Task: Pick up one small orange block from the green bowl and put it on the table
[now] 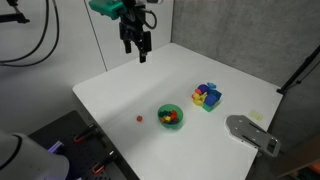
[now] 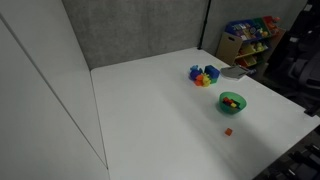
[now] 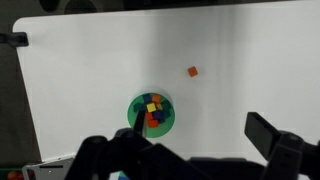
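Observation:
One small orange block (image 1: 140, 118) lies on the white table (image 1: 200, 60), a little apart from the green bowl (image 1: 161, 113). It also shows in an exterior view (image 2: 228, 131) and in the wrist view (image 3: 193, 71). The bowl (image 2: 240, 98) (image 3: 133, 112) holds several small blocks, orange-red, yellow, green and blue. My gripper (image 1: 139, 50) hangs high above the table, a little to one side of the bowl. In the wrist view its fingers (image 3: 190, 150) are wide apart with nothing between them.
A heap of coloured blocks stands beyond the bowl. A grey metal plate (image 1: 252, 132) lies at the table's edge. A shelf with coloured bins (image 2: 250, 35) stands behind the table. Grey walls enclose the back.

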